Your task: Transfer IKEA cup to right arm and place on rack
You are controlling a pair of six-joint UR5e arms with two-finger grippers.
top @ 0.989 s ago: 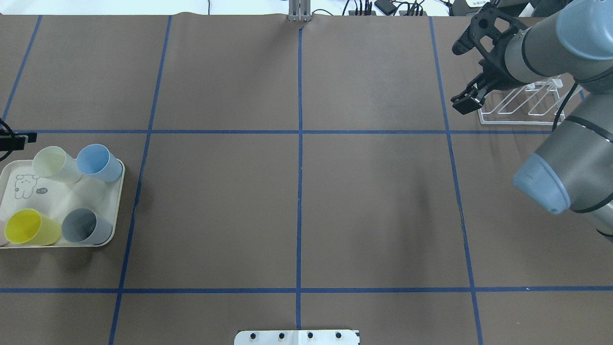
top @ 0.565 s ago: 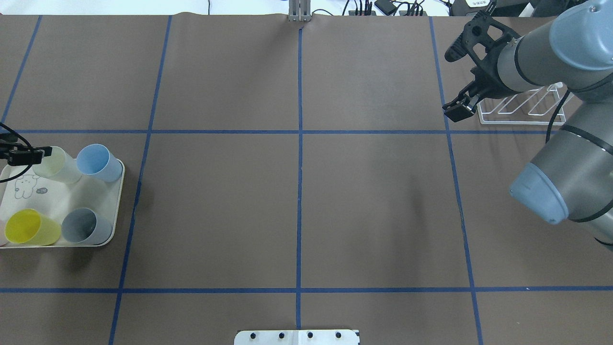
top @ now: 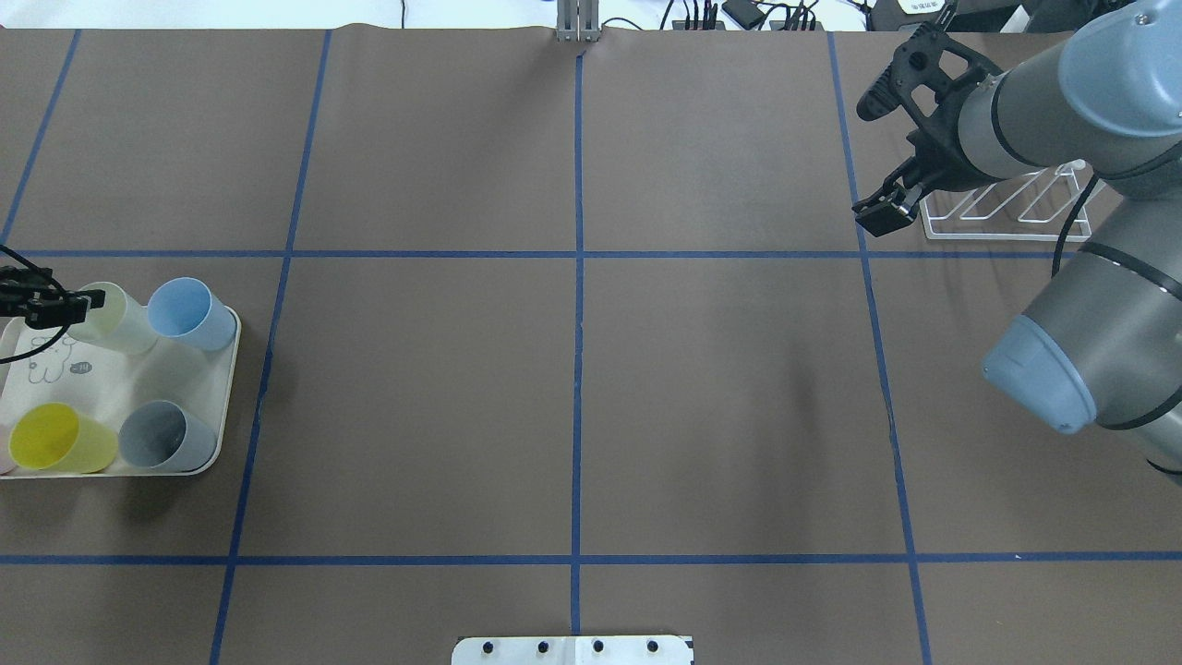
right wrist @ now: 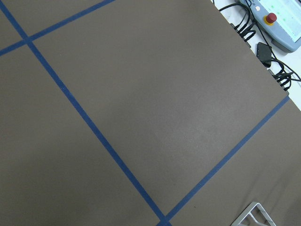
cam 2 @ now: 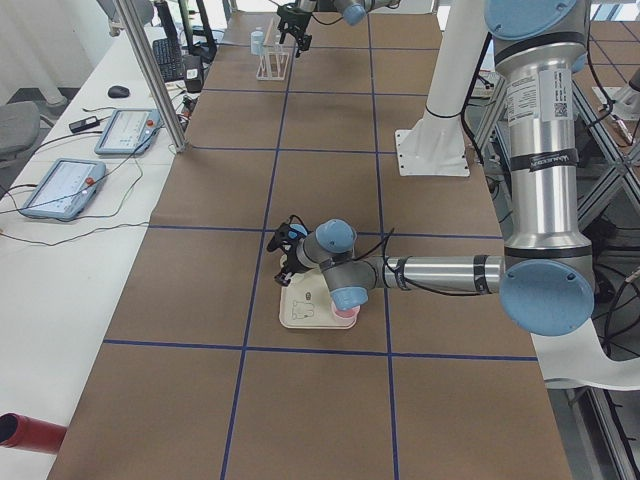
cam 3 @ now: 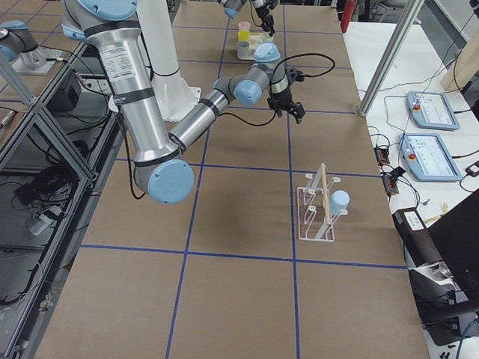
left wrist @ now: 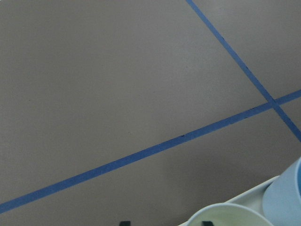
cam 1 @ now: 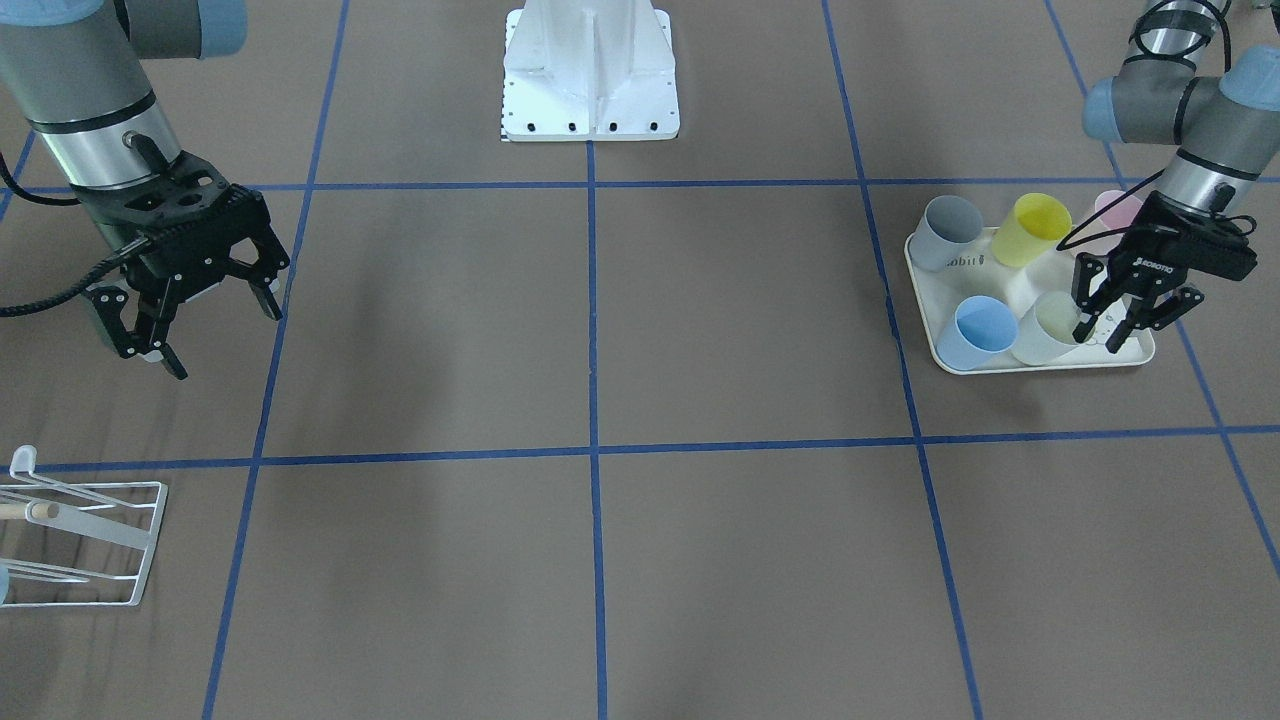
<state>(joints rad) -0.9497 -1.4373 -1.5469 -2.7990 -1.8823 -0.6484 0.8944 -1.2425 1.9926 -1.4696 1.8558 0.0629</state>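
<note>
The left claw [cam 1: 1102,328] hangs over the cream tray [cam 1: 1040,367] at the counter's [top: 416,397] left end, its fingers apart. It sits at the rim of the pale green cup [cam 1: 1040,335], with one finger seemingly over the cup's mouth and the other outside the wall. I cannot tell whether either finger touches the cup. The pale green cup stands upright on the tray just beside a blue cup [cam 1: 975,335]. A grey cup [cam 1: 950,232], a yellow cup [cam 1: 1035,228] and a pink cup [cam 1: 1108,212] stand along the tray's other side.

The right arm [top: 1062,120] reaches over the counter's far right part. The right claw [cam 1: 205,325] is spread wide with nothing between its fingers, up off the counter and near the white wire rack [top: 1007,217]. The rack stands well apart from the tray, and a light-blue cup [cam 3: 339,200] already sits on one of its prongs.
</note>
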